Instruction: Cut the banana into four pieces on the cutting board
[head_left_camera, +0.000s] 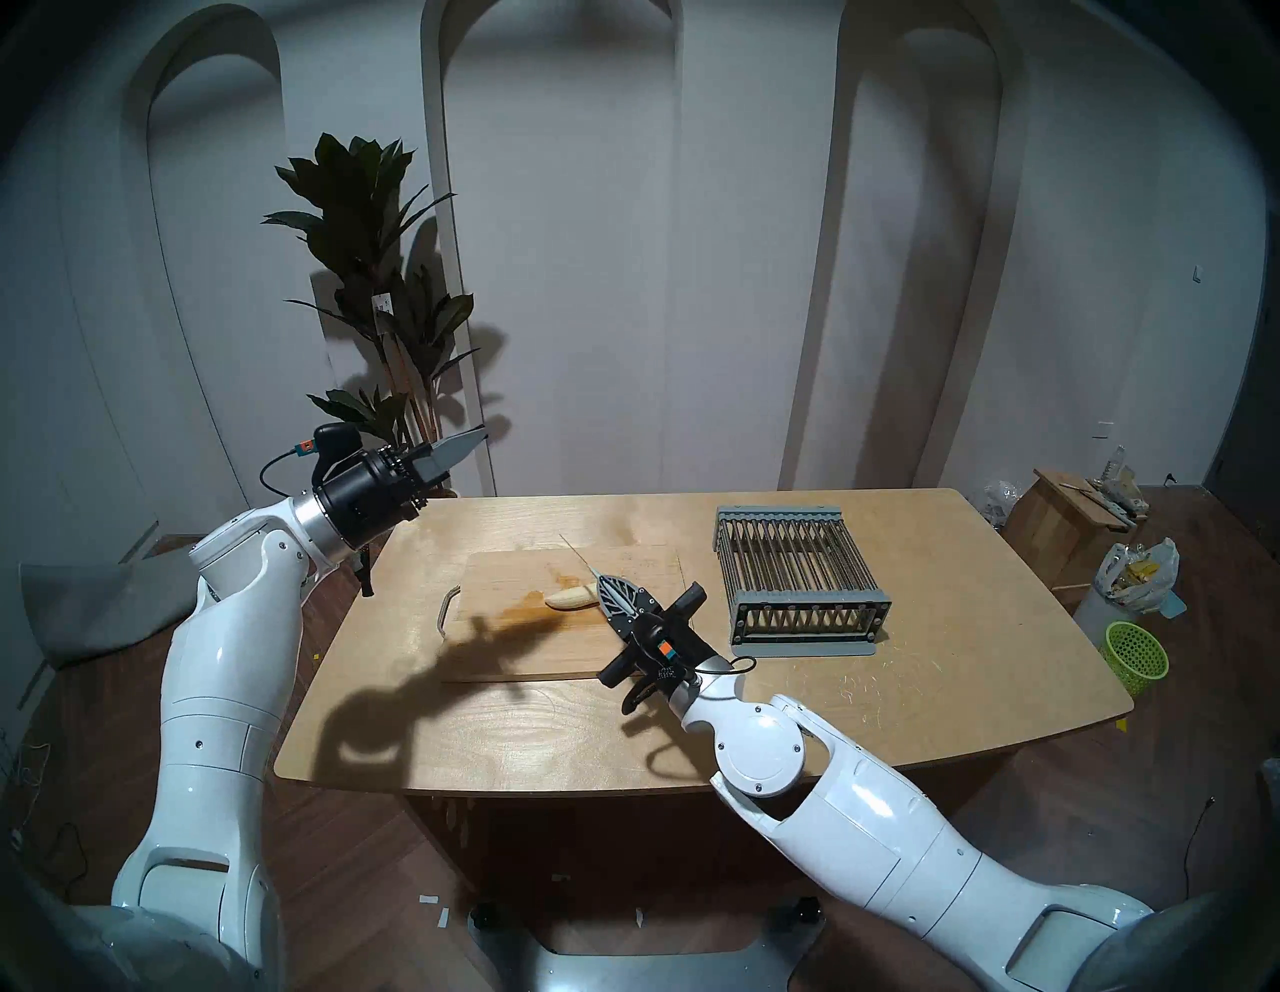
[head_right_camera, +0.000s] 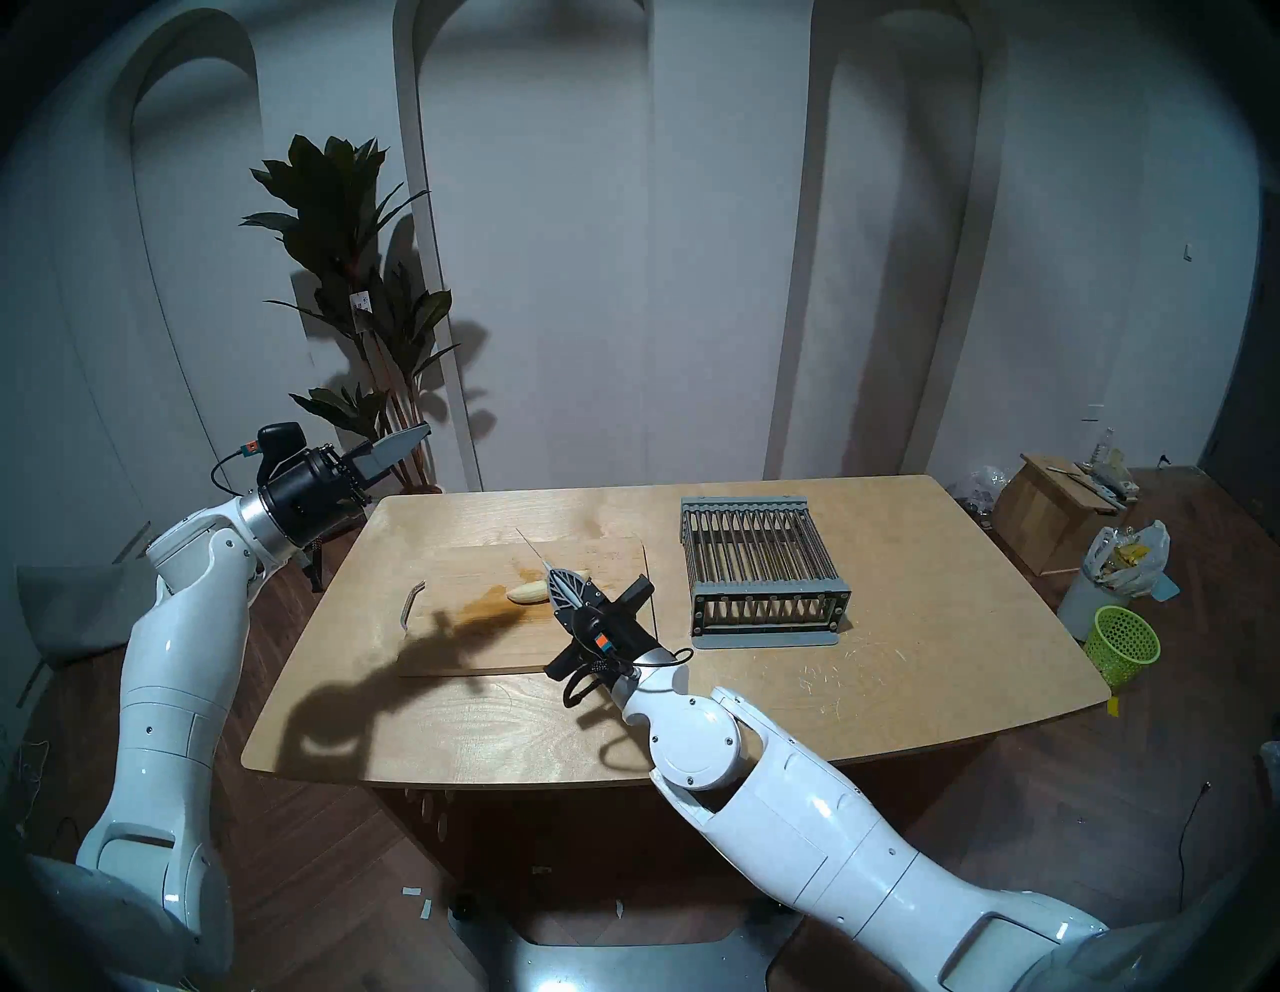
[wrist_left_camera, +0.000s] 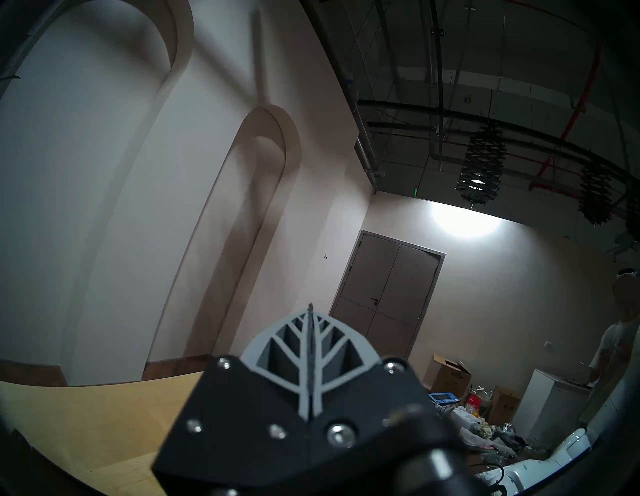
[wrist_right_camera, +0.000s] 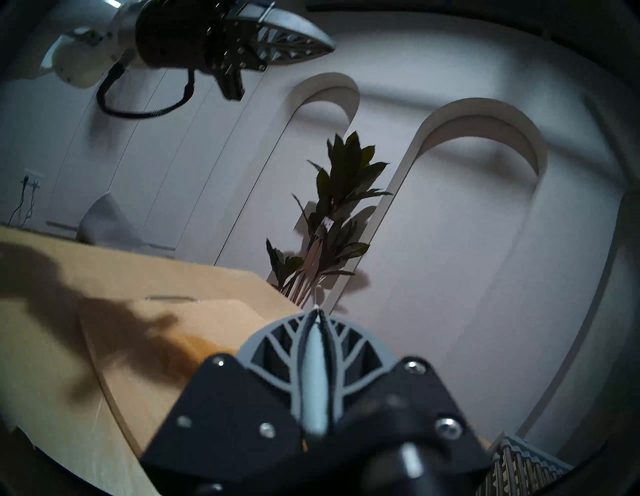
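Operator: We see the banana (head_left_camera: 572, 596) lying whole on the cutting board (head_left_camera: 512, 644), near its middle, just beside a brown smear (head_left_camera: 521, 605). The board rests on the wooden table (head_left_camera: 900, 700), its metal loop handle (head_left_camera: 449, 609) toward our left arm.

Inspector: And our right gripper (head_left_camera: 604, 579)?

Operator: Its two fingers are pressed together around a pale knife handle (wrist_right_camera: 314, 374); the thin blade (head_left_camera: 576, 554) runs out past the fingertips over the far part of the board. The gripper is held well above the banana's right end, and the blade does not touch the fruit.

Inspector: Our left gripper (head_left_camera: 465, 443)?

Operator: Raised off the table's left edge, fingers closed flat against each other, holding nothing. A grey wire rack (head_left_camera: 796, 575) stands to the right of the board, apart from it.
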